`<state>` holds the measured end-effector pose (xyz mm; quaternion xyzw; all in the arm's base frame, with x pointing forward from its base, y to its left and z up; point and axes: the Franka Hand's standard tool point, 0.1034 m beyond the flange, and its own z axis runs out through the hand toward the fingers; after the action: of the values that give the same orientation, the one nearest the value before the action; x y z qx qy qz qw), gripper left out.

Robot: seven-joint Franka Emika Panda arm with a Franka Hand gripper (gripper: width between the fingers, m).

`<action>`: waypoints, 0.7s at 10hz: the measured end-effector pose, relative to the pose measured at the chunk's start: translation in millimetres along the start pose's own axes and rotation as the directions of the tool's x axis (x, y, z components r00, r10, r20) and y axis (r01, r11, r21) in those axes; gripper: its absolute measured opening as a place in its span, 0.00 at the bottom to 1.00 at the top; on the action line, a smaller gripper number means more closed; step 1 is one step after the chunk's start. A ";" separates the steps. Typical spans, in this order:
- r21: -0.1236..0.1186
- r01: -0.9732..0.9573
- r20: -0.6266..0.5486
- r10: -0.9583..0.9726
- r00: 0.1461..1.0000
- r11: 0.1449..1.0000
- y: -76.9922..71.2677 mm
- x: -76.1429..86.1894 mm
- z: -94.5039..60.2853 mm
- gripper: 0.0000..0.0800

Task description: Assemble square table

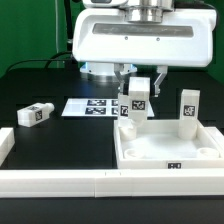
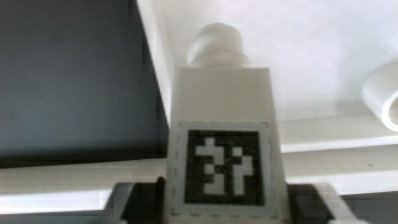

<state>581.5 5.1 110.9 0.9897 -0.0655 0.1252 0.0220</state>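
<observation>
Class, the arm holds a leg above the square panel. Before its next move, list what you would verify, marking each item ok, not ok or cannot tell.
1. Pincer clamps the held leg on both sides: ok.
2. Held leg upright, screw tip pointing down: ok.
3. Tip centred over a corner socket of the panel: cannot tell.
4. Standing leg at another panel corner is apart from the held leg: ok.
5. Spare leg lies on the table, away from the panel: ok.

A robotics lab: black table [image 1: 40,88], green backdrop [image 1: 28,25], fixed marker board [image 1: 92,106].
</observation>
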 end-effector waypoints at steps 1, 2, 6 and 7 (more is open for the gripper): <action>0.000 0.002 -0.016 -0.002 1.000 1.000 -0.6 1.0 0.2 0.36; 0.005 -0.017 -0.030 0.017 0.999 1.000 -6.2 2.3 -0.9 0.36; 0.052 -0.016 -0.202 0.026 0.979 0.999 -51.3 7.6 -4.7 0.36; 0.049 -0.016 -0.201 0.026 0.979 0.999 -49.2 8.0 -4.5 0.36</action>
<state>594.8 53.1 115.9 0.9715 -0.0704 0.2264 0.0037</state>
